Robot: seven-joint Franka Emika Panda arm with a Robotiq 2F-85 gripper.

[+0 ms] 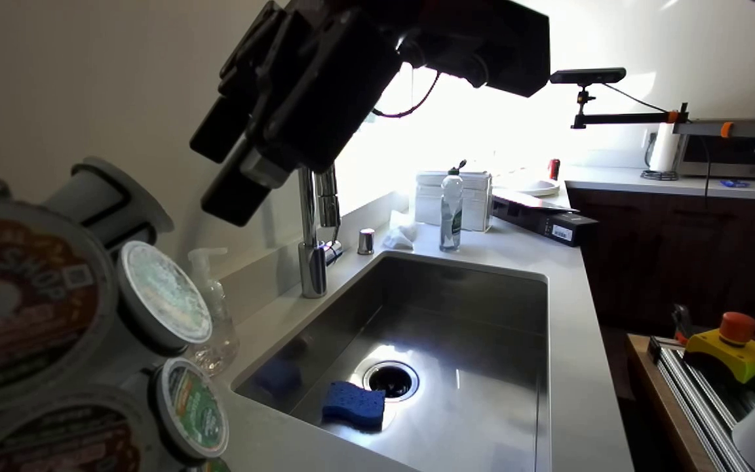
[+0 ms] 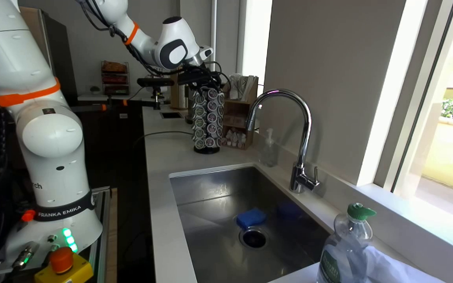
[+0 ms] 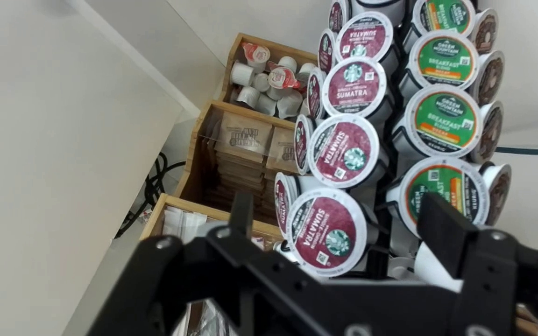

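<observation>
- Sumatra pod point(image 3: 327, 232): seated in the pod rack point(image 2: 207, 150), seemingly at the top of its column; maroon lid in full view.
- Step in hand, as judged: lining up on the rack's upper pods, no grip taken.
- Next move, as judged: a grasp from here would call for centring on that one lid and closing around its rim without catching the rack or the green Breakfast Blend pod point(image 3: 456, 186) alongside.
- Gripper point(image 3: 336, 210): spread wide, nothing held. One finger point(image 3: 446, 228) overlaps the green lid in the wrist view; contact cannot be told. In an exterior view the gripper is just above the rack.
- Beside the rack: wooden organiser point(image 2: 252, 102) holding creamer cups point(image 3: 282, 78) and brown sugar packets point(image 3: 243, 133).
- Farther out: soap dispenser point(image 2: 269, 153) near the sink point(image 1: 489, 367); blue sponge point(image 1: 354, 403) inside, by the drain point(image 1: 392, 381).
</observation>
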